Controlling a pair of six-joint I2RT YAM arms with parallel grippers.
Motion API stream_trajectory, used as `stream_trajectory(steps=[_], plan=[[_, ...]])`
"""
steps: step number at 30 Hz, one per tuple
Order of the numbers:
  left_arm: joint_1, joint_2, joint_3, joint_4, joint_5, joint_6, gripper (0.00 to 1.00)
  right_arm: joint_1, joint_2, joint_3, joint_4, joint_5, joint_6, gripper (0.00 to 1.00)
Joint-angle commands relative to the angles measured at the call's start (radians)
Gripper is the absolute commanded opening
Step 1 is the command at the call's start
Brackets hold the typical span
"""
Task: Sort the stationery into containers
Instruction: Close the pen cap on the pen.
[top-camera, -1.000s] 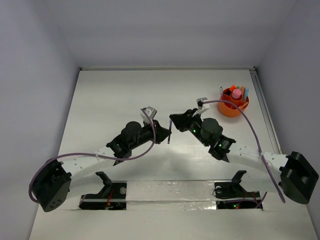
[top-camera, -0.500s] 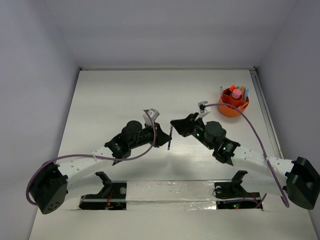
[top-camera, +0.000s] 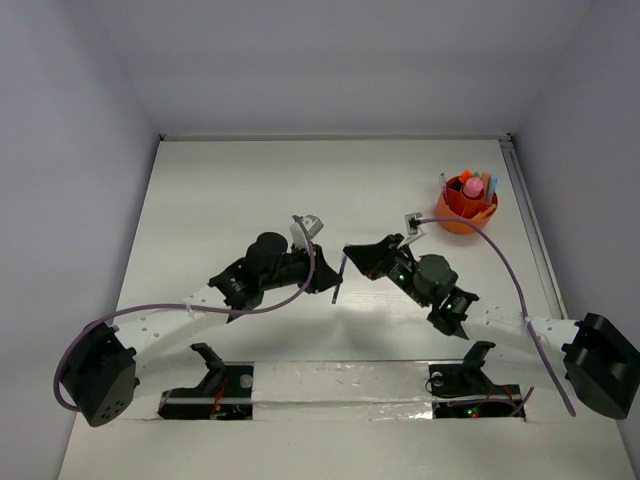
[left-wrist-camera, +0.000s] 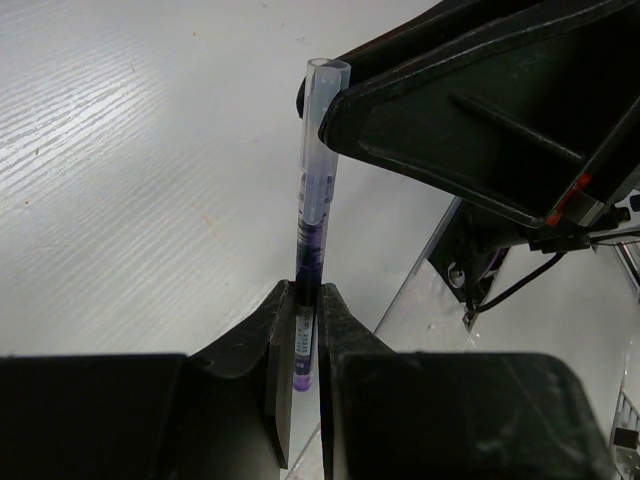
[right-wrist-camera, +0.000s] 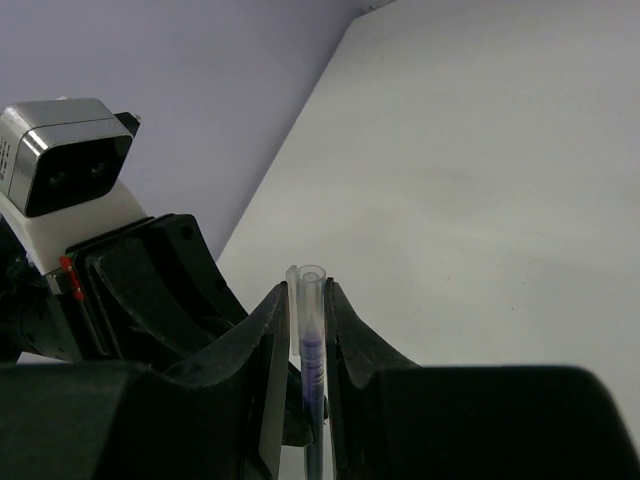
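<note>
The thin clear pen (left-wrist-camera: 312, 190) stands upright above the counter (top-camera: 230, 190) centre, left jaws clamped on its lower end, right jaws closed around its top. Light, stiff and probably slick: best held firmly mid-barrel. The orange holder (top-camera: 462, 225) sits at two o'clock

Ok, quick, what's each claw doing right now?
Left claw: closed on the lower end of the clear purple pen.
Right claw: jaws clamp the same pen's top end.
</note>
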Motion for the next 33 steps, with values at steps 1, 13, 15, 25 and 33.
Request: stream_trajectory(steps=[1,13,15,25,33], plan=[[0.065,-0.024,0.177,0.433,-0.139,-0.013,0.0,0.086,0.042,-0.097,-0.212,-0.262,0.047,0.0],[0.11,0.01,0.217,0.505,-0.048,-0.09,0.0,0.129,0.08,-0.092,-0.267,-0.219,0.052,0.0],[0.11,0.017,0.217,0.52,-0.034,-0.106,0.0,0.129,0.083,-0.054,-0.337,-0.186,0.033,0.0],[0.129,-0.015,0.122,0.513,-0.043,-0.129,0.0,0.14,-0.04,-0.034,-0.431,-0.153,-0.005,0.0],[0.129,-0.024,0.079,0.511,-0.05,-0.122,0.0,0.14,-0.081,-0.003,-0.485,-0.233,-0.023,0.31]])
